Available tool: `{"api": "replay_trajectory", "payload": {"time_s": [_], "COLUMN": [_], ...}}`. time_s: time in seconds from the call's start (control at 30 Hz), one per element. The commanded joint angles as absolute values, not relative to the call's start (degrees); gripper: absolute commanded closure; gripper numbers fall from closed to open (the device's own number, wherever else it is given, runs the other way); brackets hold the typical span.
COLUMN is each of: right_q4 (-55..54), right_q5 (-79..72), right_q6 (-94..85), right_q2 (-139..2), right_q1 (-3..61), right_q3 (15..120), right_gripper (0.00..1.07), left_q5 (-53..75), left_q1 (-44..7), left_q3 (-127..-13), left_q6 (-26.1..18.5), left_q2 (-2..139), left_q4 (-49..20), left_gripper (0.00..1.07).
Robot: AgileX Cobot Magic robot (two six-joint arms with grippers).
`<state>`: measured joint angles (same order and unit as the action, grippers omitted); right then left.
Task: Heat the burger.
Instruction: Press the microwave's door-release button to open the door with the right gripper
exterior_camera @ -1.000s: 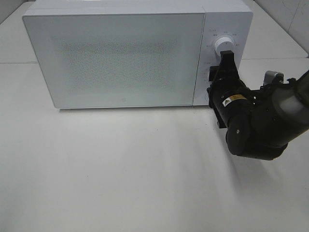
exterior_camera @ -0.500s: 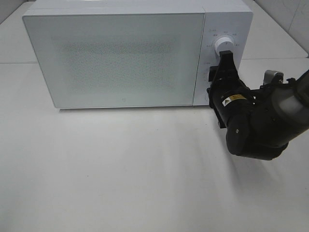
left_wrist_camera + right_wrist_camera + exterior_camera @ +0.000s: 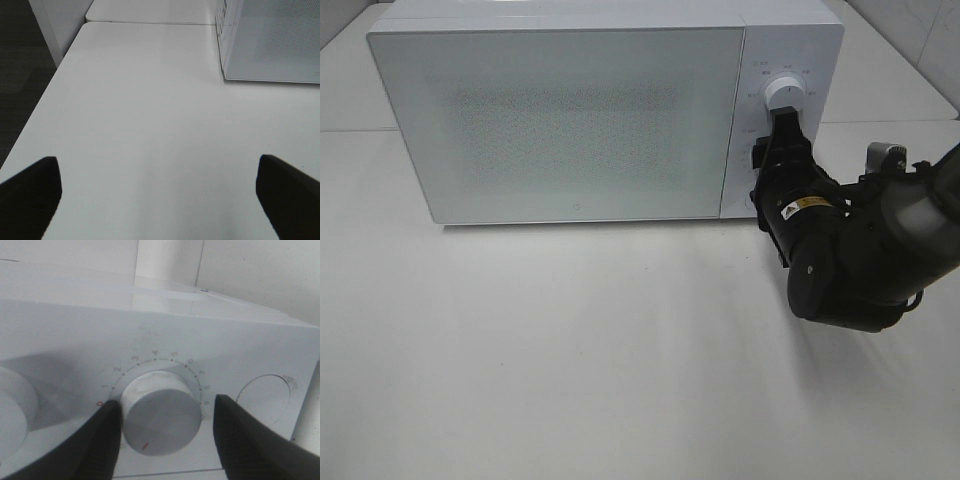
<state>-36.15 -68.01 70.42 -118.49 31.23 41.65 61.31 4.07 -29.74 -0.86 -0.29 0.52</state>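
The burger is hidden; no frame shows it. The white microwave (image 3: 570,120) stands at the back of the table with its door closed. My right gripper (image 3: 772,150) is at the control panel. In the right wrist view my right gripper (image 3: 165,435) is open with one finger on each side of the numbered dial (image 3: 160,420); a thin gap shows on one side. The dial's red mark points away from the 0. The upper knob (image 3: 785,92) is free. My left gripper (image 3: 160,195) is open and empty over bare table, apart from the microwave's corner (image 3: 270,45).
A round button (image 3: 265,400) sits beside the dial on the panel. The white table (image 3: 570,350) runs in front of the microwave. Its left edge (image 3: 45,100) drops to a dark floor. The bulky right arm (image 3: 860,260) stands off the microwave's front right corner.
The right arm has shifted very slightly at the panel. The microwave and its door have not moved.
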Motion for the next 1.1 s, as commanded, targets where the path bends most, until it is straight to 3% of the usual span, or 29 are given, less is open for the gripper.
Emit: {"api": "replay_trajectory", "payload": {"time_s": [0.03, 0.43, 1.1], "right_q4": [-36.2, -31.9, -28.4], "right_q5": [-82.2, -80.5, -61.7], "right_q6": [68.1, 63.1, 39.9], "right_q2": [-117.2, -114.9, -99.6], "right_q1": [30.8, 31.5, 32.3], "right_q3": [43.3, 42.6, 31.5], "right_gripper": [0.5, 0.33, 0.33], "left_q5": [61.4, 61.4, 61.4], "left_q1": [4.2, 4.2, 4.2], "left_q3": [-29.7, -29.7, -29.7], "left_q6": [-0.9, -0.9, -0.9], "left_q2": [-1.1, -1.1, -1.1], "left_q4": [0.5, 0.5, 0.5], "left_gripper": [0.09, 0.09, 0.09]}}
